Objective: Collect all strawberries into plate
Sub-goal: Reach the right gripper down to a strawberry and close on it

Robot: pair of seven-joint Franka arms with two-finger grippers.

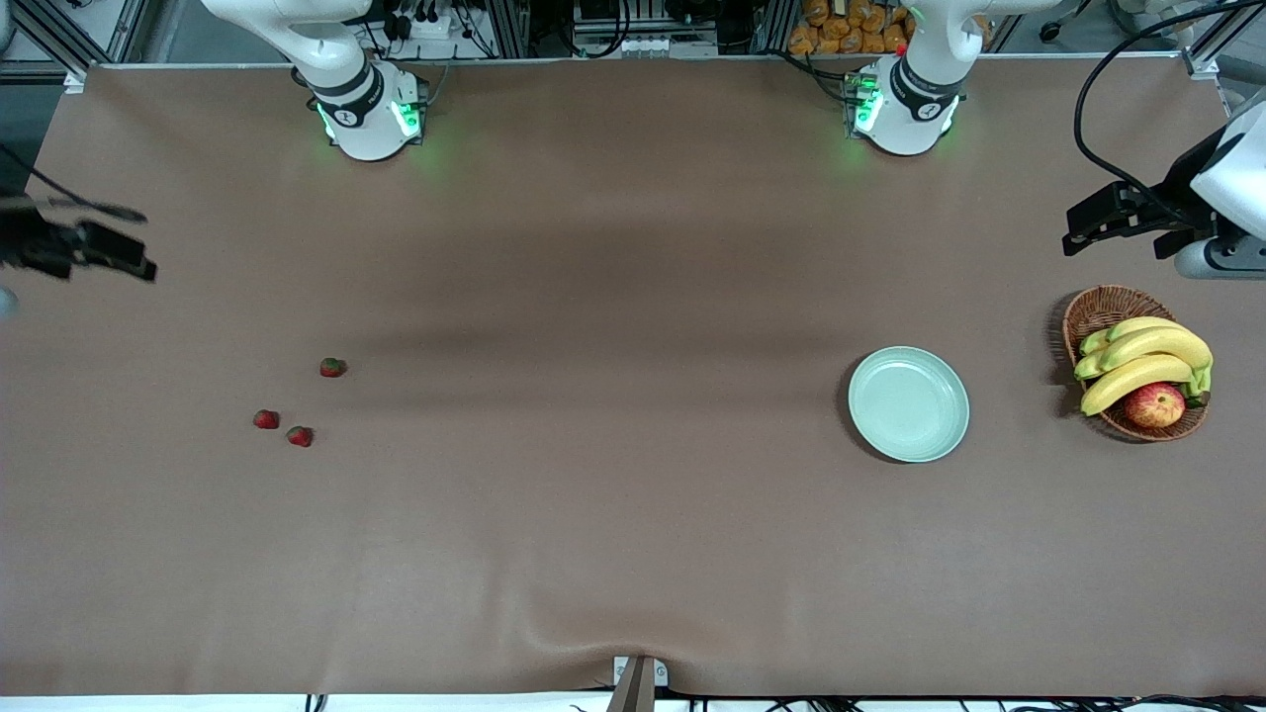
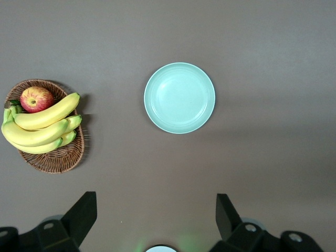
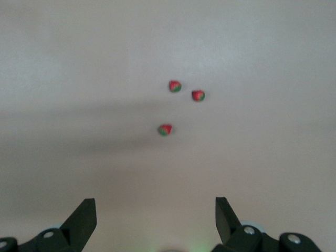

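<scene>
Three strawberries lie on the brown table toward the right arm's end: one point(image 1: 333, 367), and two nearer the front camera point(image 1: 265, 419) point(image 1: 300, 436). They also show in the right wrist view point(image 3: 165, 129) point(image 3: 175, 86) point(image 3: 198, 95). The pale mint-green plate point(image 1: 908, 403) is empty, toward the left arm's end; it also shows in the left wrist view point(image 2: 179, 97). My right gripper point(image 1: 143, 244) point(image 3: 156, 212) is open and empty, high over the table's edge at the right arm's end. My left gripper point(image 1: 1083, 227) point(image 2: 156, 210) is open and empty, high over the table beside the basket.
A brown wicker basket point(image 1: 1096, 309) point(image 2: 52, 157) holding bananas point(image 1: 1137, 356) and a red-yellow apple point(image 1: 1154, 404) stands beside the plate at the left arm's end. The tablecloth has a wrinkle at the front edge point(image 1: 554, 623).
</scene>
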